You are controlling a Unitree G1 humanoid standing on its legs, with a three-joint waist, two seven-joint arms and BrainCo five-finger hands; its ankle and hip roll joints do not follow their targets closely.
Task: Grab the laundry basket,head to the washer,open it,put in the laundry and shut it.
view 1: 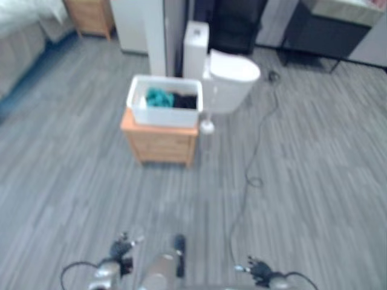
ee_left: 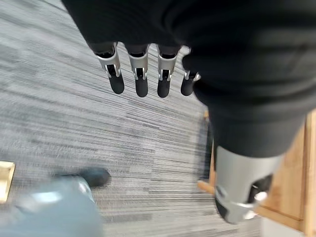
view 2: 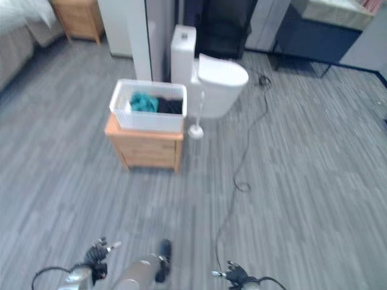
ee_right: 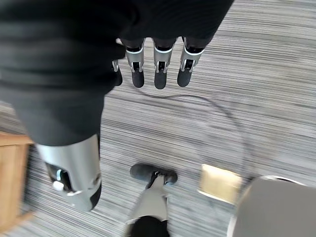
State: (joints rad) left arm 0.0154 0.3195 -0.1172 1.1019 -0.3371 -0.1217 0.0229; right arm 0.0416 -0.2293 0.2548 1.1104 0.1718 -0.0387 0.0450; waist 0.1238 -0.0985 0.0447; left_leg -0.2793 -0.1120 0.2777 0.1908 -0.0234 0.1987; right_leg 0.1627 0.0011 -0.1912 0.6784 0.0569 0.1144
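Note:
A white laundry basket (view 1: 163,101) stands on a low wooden cabinet (view 1: 162,144) some way ahead of me, slightly left of centre. Teal laundry (view 1: 159,96) and dark laundry (view 1: 186,101) lie inside it. My left hand (view 1: 121,248) hangs low at the near edge, well short of the cabinet. In the left wrist view its fingers (ee_left: 140,79) are straight above the floor and hold nothing. My right hand (view 1: 259,271) hangs low on the other side. Its fingers (ee_right: 157,69) are also straight and empty over the grey floor.
A white toilet (view 1: 233,78) stands just right of the basket, with a toilet brush (view 1: 207,125) beside the cabinet. A bed (view 1: 18,36) lies far left, a wooden nightstand (view 1: 91,15) behind it, and a dark cabinet (view 1: 326,30) at the back right. Grey plank floor (view 1: 72,181) stretches between me and the cabinet.

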